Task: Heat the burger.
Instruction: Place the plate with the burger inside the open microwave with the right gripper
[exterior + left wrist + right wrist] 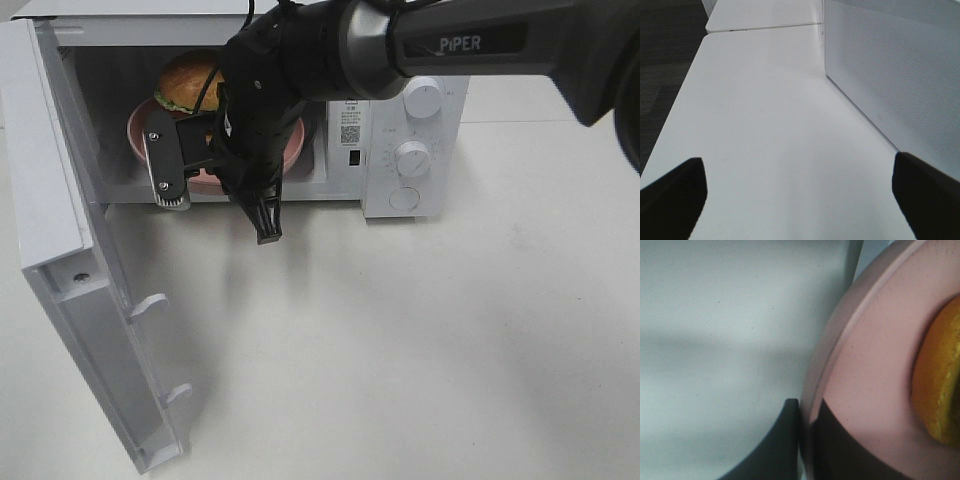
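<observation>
Tabletop (pixel 420 350): white, carrying the microwave (pixel 385 120).

Door (pixel 95 330): stands wide open on the left of the high view, latch hooks showing.

Left pincer (pixel 800 192): mine, spread wide and holding nothing. It hovers over the tabletop just beside a perforated white wall (pixel 890 65); door or casing, I cannot tell which.

Right pincer (pixel 806 407): mine, pressed together on the rim of the pink plate (pixel 870 365), one finger either side of it, at the mouth of the cavity.

Burger (pixel 185 82): upright on that plate, toward its far side, inside the cavity. I am not touching it.

Dials (pixel 412 158): on the panel right of the cavity, no pincer near them.

Step in hand, as I judge it: seating the plate.
- Keep the plate level, since the burger is tall and could topple.
- Slide until the near rim clears the sill, which my own wrist hides from above.
- Part the fingers fully before backing straight out, so the rim is not dragged.
- Only then door and dial.
</observation>
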Controlling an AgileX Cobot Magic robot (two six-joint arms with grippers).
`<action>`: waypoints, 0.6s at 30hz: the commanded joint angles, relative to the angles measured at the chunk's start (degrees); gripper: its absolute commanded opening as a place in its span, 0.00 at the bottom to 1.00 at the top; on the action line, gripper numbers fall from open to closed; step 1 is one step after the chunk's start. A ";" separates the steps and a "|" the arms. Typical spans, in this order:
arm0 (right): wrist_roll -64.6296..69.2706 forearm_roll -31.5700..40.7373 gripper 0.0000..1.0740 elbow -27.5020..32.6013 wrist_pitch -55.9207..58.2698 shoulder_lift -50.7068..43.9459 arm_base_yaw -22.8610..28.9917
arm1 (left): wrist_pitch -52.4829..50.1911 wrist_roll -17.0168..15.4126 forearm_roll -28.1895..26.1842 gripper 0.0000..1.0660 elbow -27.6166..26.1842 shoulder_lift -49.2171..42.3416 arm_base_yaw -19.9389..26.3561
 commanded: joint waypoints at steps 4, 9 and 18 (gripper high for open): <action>1.83 -2.58 0.00 -6.47 -0.40 2.35 -0.23 | -0.52 -0.23 0.06 0.87 0.17 -1.03 0.06; 1.83 -3.44 0.00 -11.40 0.57 5.16 -0.23 | -0.52 -0.23 0.06 0.87 0.17 -1.03 0.06; 1.83 -4.53 0.00 -15.58 0.63 8.19 -0.23 | -0.52 -0.23 0.06 0.87 0.17 -1.03 0.06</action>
